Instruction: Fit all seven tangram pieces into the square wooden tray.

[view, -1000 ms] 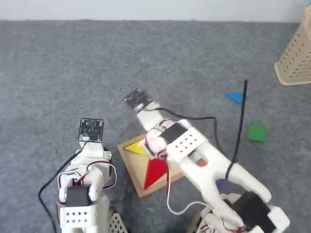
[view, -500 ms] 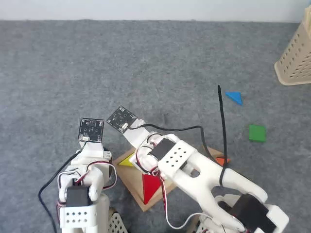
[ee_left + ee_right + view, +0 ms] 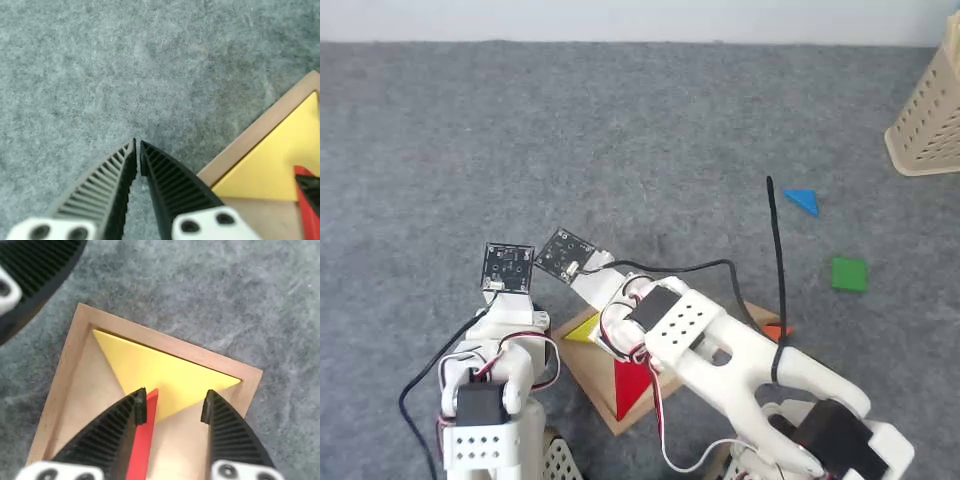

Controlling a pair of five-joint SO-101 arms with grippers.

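The square wooden tray lies between the two arms, with a yellow triangle in its far corner and a red triangle beside it. My right gripper hangs open just above the yellow triangle; the red triangle lies by one finger. My left gripper is shut and empty over the carpet, just off the tray's corner. On the carpet to the right lie a blue triangle, a green square and an orange piece at the tray's edge.
A beige slatted basket stands at the far right. A black cable rises from the right arm. Grey carpet stretches open across the far and left side. The left gripper's dark fingers sit close to the tray's corner.
The right arm has swung left and drawn in over the tray, mostly in the first half second. The orange piece has come into sight. The left arm has not moved.
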